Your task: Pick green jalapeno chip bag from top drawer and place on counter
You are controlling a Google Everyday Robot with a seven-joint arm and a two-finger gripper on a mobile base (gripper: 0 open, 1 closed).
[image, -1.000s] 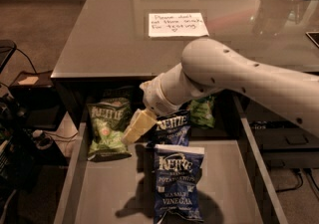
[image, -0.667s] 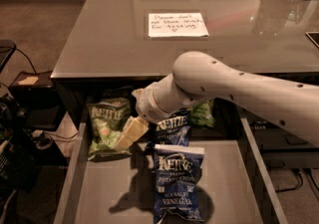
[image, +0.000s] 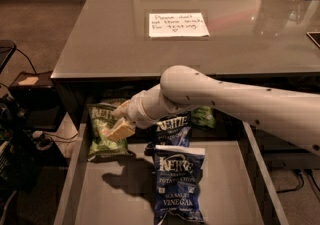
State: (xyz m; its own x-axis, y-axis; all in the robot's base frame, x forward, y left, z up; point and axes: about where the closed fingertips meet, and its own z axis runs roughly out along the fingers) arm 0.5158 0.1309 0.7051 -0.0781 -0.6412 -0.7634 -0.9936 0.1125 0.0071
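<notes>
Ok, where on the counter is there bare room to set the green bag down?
The counter is bare left of the white note and along its front edge below the note. The back of the top drawer is crowded: the gripper is at the green jalapeno chip bag, with a dark blue bag beside it.

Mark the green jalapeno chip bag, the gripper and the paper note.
green jalapeno chip bag (image: 100,138), camera view, lower front face.
gripper (image: 116,131), camera view, its tip, over that bag in the top drawer (image: 100,204).
paper note (image: 178,24), camera view, sheet's centre, on the counter (image: 100,44).
</notes>
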